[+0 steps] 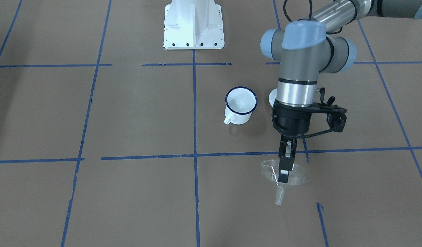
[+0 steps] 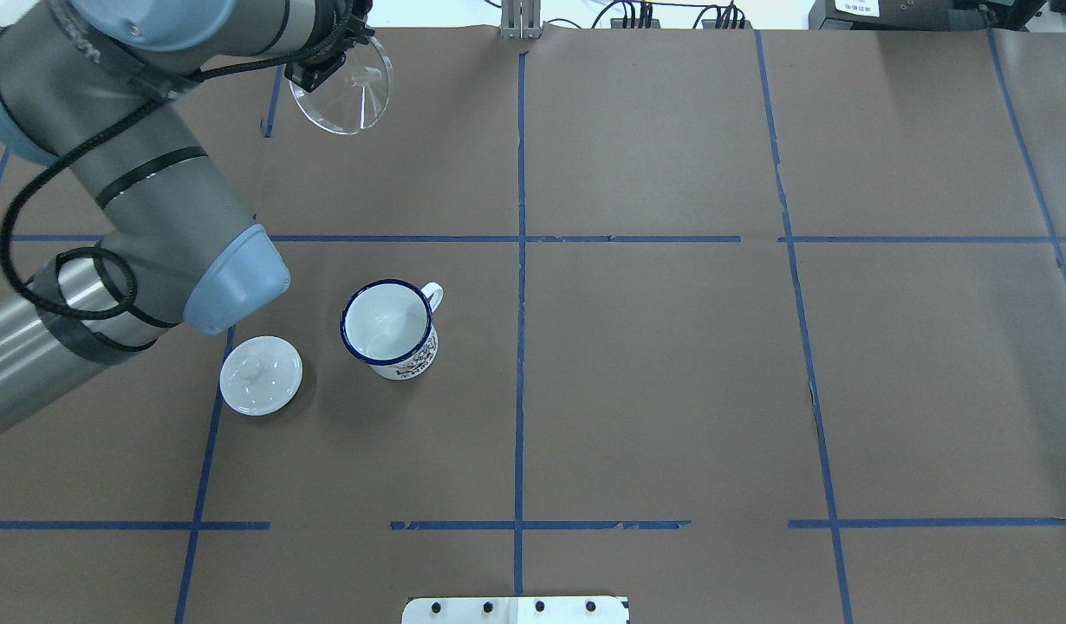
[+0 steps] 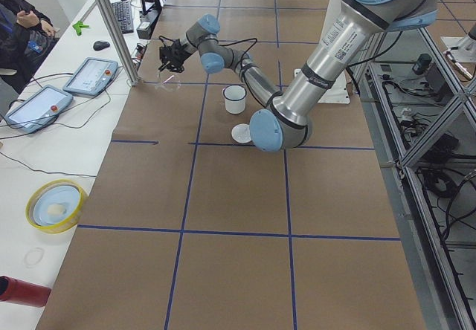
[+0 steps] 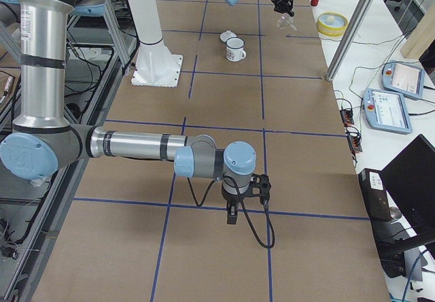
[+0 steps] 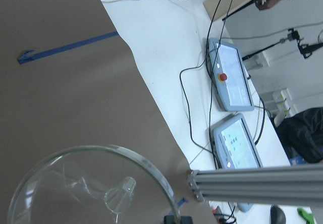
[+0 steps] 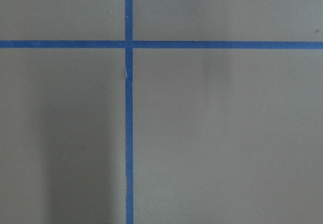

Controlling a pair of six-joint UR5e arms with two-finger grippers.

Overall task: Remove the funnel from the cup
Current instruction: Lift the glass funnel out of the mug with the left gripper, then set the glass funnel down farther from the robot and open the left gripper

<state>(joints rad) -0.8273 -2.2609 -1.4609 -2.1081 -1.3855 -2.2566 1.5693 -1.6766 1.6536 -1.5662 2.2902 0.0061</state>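
Observation:
The clear funnel [image 1: 293, 175] hangs from my left gripper [image 1: 284, 174], which is shut on its rim, with the spout [image 1: 279, 197] pointing down and tilted. It is out of the cup and well away from it, over the far left part of the table. It also shows in the overhead view [image 2: 347, 91] and in the left wrist view [image 5: 75, 183]. The white mug with the dark blue rim [image 1: 241, 104] stands upright and empty [image 2: 387, 325]. My right gripper [image 4: 232, 213] shows only in the exterior right view, low over the table; I cannot tell whether it is open or shut.
A white knobbed lid [image 2: 260, 374] lies on the table beside the mug, under my left arm. The robot's white base plate [image 1: 194, 25] stands behind the mug. Beyond the table's far edge are cables and tablets [image 5: 232, 75] on a white bench.

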